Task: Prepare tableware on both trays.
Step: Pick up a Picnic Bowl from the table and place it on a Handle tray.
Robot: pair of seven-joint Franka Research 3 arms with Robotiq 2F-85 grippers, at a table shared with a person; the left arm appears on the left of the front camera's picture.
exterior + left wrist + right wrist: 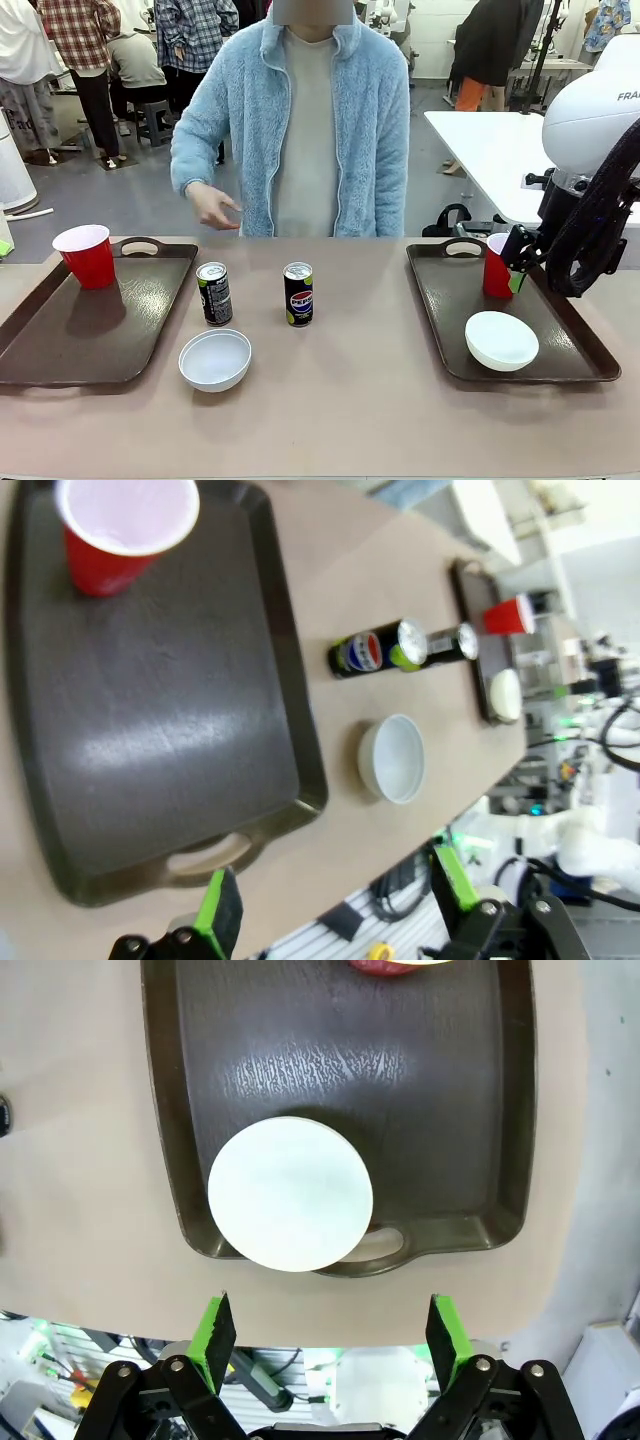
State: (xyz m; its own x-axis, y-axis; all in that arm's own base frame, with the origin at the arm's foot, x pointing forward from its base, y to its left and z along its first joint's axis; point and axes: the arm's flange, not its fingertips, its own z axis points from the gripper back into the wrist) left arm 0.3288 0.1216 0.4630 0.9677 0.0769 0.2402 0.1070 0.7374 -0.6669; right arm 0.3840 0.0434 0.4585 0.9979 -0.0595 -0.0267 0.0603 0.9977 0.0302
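The left tray [60,345] carries a red cup [87,255] at its far corner. On the table between the trays stand a dark can [214,293] and a Pepsi can [298,294], with a white bowl [215,359] in front of them. The right tray [440,300] holds a red cup [495,268] and a white bowl [501,340]. My right gripper [330,1310] hangs open high above that tray [420,1110], over the handle beside the bowl [290,1195]. My left gripper [335,875] is open, well above the near end of the left tray [150,730], holding nothing.
A person in a light blue fleece stands at the far side, one hand [212,207] hovering above the table edge behind the cans. My right arm [590,130] comes in over the right tray's outer side. A white table [490,150] stands behind on the right.
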